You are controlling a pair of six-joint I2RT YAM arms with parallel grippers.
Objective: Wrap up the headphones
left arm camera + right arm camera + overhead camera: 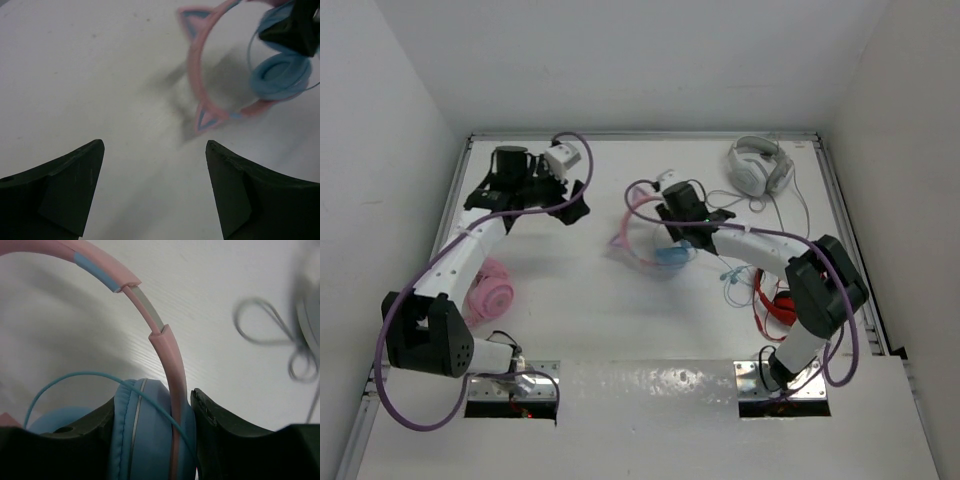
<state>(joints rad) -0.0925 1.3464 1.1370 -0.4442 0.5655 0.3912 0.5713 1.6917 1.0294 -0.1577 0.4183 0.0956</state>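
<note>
The headphones, with light-blue ear cups and a pink cat-ear headband, sit at the table's middle. My right gripper is shut on one blue ear cup. The pink headband arm and the thin blue cable run between the jaws. In the left wrist view the headband and the other ear cup show at top right. My left gripper is open and empty, left of the headphones and apart from them. The cable trails right on the table.
A white pair lies at the back right, its grey cable looping nearby. An all-pink pair lies by the left arm. A red pair lies by the right arm. White walls enclose the table.
</note>
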